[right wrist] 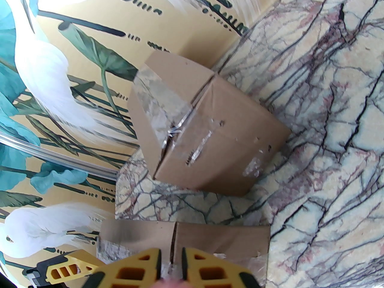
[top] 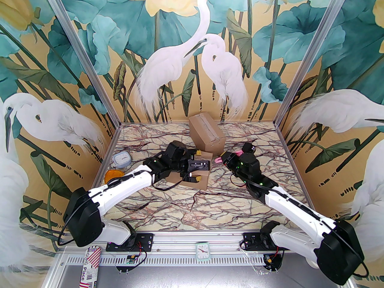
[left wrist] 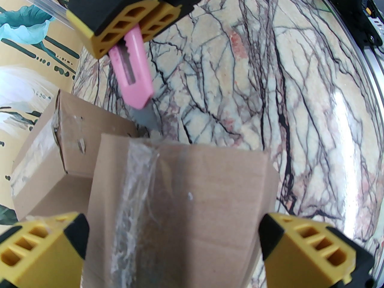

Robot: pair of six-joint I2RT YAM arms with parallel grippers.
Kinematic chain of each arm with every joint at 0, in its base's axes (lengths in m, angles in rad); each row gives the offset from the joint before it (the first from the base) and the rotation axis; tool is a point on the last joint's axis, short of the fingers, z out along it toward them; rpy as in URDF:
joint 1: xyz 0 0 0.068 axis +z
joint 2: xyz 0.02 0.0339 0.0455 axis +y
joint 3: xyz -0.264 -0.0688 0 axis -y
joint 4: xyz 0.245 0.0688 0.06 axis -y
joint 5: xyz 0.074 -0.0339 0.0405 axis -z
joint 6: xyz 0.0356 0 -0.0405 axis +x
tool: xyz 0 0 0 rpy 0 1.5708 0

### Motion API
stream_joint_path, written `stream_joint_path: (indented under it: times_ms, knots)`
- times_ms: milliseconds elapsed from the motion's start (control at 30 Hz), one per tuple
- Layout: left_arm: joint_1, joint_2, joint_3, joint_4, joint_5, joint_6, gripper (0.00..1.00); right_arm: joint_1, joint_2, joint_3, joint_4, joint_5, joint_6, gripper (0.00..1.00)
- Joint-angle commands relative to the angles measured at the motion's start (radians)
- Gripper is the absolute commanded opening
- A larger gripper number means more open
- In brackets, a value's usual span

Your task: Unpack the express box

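We see our R gripper (left wrist: 129, 25) clamped on the pink knife (left wrist: 135, 73), blade tip at the taped box (left wrist: 204, 196) edge just ahead. L gripper (left wrist: 174, 241) is spread wide, straddling that box. 2nd box (right wrist: 210, 136) sits just beyond.

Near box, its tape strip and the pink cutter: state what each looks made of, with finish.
The near box looks like brown cardboard, matte, creased at its folds. Its tape strip is clear glossy plastic film, wrinkled and glinting. The pink cutter seems smooth moulded plastic; its blade is dull grey, probably metal.
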Motion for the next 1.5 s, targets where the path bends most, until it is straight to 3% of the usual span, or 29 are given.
stream_joint_path:
  times_ms: [0, 367, 1467]
  knots:
    - [-0.005, -0.001, 0.025, 0.027, 0.011, -0.045, 0.99, 0.005, -0.008, -0.032, 0.101, 0.046, -0.016, 0.0]
    - [-0.004, -0.056, -0.029, -0.035, 0.004, -0.079, 1.0, -0.005, 0.047, -0.049, 0.238, 0.048, -0.053, 0.0]
    - [0.021, -0.057, -0.076, -0.008, 0.015, -0.104, 1.0, -0.024, 0.115, -0.046, 0.299, 0.015, -0.055, 0.0]
